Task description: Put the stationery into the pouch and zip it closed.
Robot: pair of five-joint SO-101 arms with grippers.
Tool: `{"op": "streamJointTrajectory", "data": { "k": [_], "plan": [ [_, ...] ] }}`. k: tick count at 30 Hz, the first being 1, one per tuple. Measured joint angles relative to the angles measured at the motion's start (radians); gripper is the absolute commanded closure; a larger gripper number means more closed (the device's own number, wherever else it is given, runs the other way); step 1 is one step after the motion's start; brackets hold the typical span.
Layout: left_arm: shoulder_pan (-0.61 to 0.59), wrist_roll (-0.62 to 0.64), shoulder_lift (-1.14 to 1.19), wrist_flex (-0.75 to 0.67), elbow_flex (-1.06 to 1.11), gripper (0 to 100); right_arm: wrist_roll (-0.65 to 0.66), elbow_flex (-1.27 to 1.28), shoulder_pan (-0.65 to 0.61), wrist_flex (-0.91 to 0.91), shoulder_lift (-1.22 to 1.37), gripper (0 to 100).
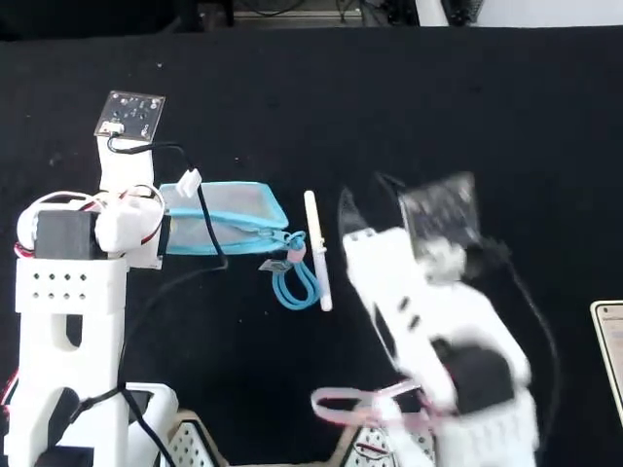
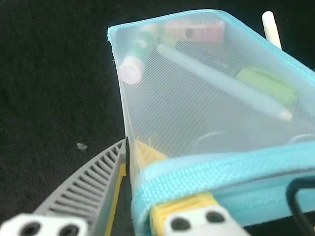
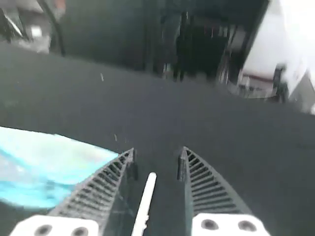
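Observation:
A translucent pouch (image 1: 229,219) with light blue trim lies left of centre. My left gripper (image 1: 164,233) is shut on its left end. In the left wrist view the pouch (image 2: 206,98) holds a pale pen, a green piece, a pink piece and a small tube, with my left gripper (image 2: 133,196) clamped on its blue edge. A white pen (image 1: 316,248) lies on the mat just right of the pouch. My right gripper (image 1: 362,204) is open beside it. In the right wrist view the white pen (image 3: 145,201) lies between the fingers of my open right gripper (image 3: 157,156), with the pouch (image 3: 44,162) off to one side.
A blue cord loop (image 1: 297,282) hangs from the pouch's zipper end, near the pen. A white object (image 1: 608,341) sits at the table's right edge. Pink cable (image 1: 360,404) lies by the right arm's base. The black mat stretches far behind.

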Motion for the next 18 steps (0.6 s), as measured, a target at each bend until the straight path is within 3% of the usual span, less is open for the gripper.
{"op": "streamJointTrajectory", "data": {
  "k": [8, 12, 18],
  "plan": [
    [0.0, 0.0, 0.0, -0.005, 0.008, 97, -0.175, 0.183, 0.005, -0.393, 0.422, 86.9],
    [0.0, 0.0, 0.0, -0.006, 0.009, 97, -0.259, 0.183, 0.005, -0.502, 0.586, 86.8],
    [0.0, 0.0, 0.0, -0.006, 0.009, 97, -0.281, 0.183, 0.005, -0.609, 0.712, 86.8]
  ]
}}
